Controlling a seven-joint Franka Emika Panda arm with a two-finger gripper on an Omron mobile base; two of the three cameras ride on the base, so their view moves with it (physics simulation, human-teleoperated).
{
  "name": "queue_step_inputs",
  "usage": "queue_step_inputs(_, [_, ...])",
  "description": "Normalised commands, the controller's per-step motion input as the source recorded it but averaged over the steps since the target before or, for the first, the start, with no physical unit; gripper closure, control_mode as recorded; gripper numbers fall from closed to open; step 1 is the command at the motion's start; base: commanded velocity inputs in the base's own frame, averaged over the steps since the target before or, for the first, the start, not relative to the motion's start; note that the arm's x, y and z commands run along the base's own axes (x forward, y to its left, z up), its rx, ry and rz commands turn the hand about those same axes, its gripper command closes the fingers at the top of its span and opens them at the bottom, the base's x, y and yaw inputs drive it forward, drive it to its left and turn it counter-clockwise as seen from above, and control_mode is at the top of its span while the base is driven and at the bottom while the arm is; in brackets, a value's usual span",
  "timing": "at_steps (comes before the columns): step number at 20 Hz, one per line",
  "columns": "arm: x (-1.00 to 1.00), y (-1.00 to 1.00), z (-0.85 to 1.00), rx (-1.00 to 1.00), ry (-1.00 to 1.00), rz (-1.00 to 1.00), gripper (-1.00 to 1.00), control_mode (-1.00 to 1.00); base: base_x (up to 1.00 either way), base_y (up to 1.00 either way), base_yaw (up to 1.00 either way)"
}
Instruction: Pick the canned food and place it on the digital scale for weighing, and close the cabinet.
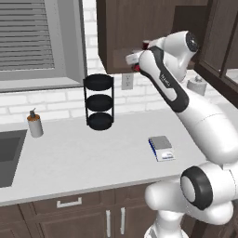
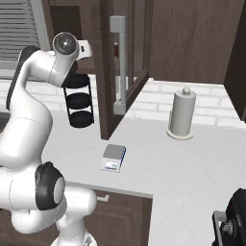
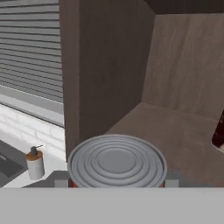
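Silver-lidded canned food (image 3: 117, 162) sits clamped between the hand (image 3: 117, 183) fingers at the cabinet (image 3: 175, 87) shelf, ready for carrying to the digital scale (image 1: 161, 148).

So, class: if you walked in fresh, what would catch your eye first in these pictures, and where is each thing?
First the white arm, reaching up into the open dark brown cabinet, whose door with the long silver handle stands out over the counter. In the hand view, the ridged silver lid of the canned food looms at the end effector. Below, the small digital scale lies bare on the white counter.
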Motion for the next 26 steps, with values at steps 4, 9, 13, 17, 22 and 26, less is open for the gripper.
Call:
queue_step_inputs(4, [-1.00,0.06,-0.41,0.00,0.00,-0.03,1.00,-1.00,0.00,0.00,0.00])
queue_step_inputs(9, [-1.00,0.02,-0.48,0.02,-0.03,-0.13,1.00,-1.00,0.00,0.00,0.00])
queue_step_inputs(13, [-0.83,0.00,-0.61,0.06,0.00,-0.18,1.00,-1.00,0.00,0.00,0.00])
queue_step_inputs(17, [-0.33,-0.08,-0.51,0.13,-0.01,-0.01,1.00,-1.00,0.00,0.00,0.00])
queue_step_inputs(22, [-0.18,-0.23,-0.42,0.18,-0.10,0.00,1.00,-1.00,0.00,0.00,0.00])
queue_step_inputs(26, [0.00,-0.30,-0.14,0.01,-0.08,0.00,1.00,-1.00,0.00,0.00,0.00])
